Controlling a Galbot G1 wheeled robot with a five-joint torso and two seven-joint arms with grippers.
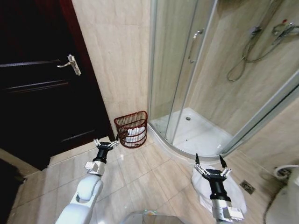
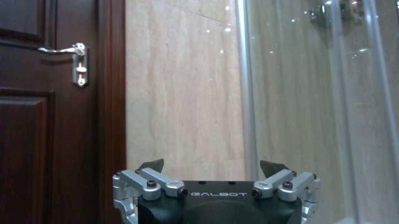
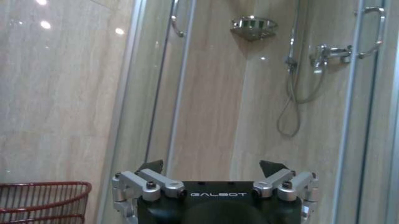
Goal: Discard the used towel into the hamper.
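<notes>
The hamper [image 1: 131,129], a dark red wire basket, stands on the floor against the wall between the door and the shower, and its rim [image 3: 44,200] also shows in the right wrist view. White cloth [image 1: 136,132] lies inside it. A white towel [image 1: 202,186] is spread on the tiles at the lower right. My right gripper [image 1: 209,162] [image 3: 212,165] hangs open above the towel and holds nothing. To the left, my left gripper [image 1: 105,143] [image 2: 212,165] is open and empty, a short way in front of the hamper.
A dark wooden door [image 1: 42,93] with a metal handle [image 1: 70,64] is at the left. The glass shower enclosure [image 1: 187,70] and its white tray [image 1: 198,135] lie to the right of the hamper. A floor drain [image 1: 246,186] and a white fixture [image 1: 286,198] sit at the right.
</notes>
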